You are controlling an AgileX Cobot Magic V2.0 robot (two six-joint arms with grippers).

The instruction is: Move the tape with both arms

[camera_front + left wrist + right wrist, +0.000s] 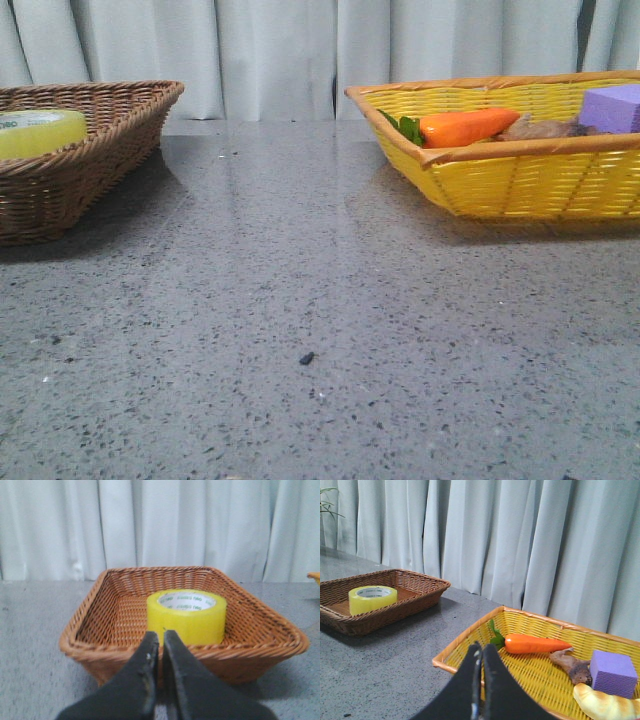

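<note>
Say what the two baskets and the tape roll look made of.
Brown basket: woven wicker or rattan, matte, visible strands. Yellow basket: woven too, glossier, possibly plastic strips, orange rim. Tape: smooth, shiny yellow plastic film on a white, likely cardboard core.

Yellow tape (186, 616) sitting flat, core opening up, inside brown wicker basket (100, 611). Basket resting on grey speckled table (30, 645). Left gripper (160, 645) hovering before basket's near rim, fingers pressing together. White curtain (200, 525) hanging behind.

Tape (38, 131) perhaps half-hidden behind basket rim (95, 140)
</note>
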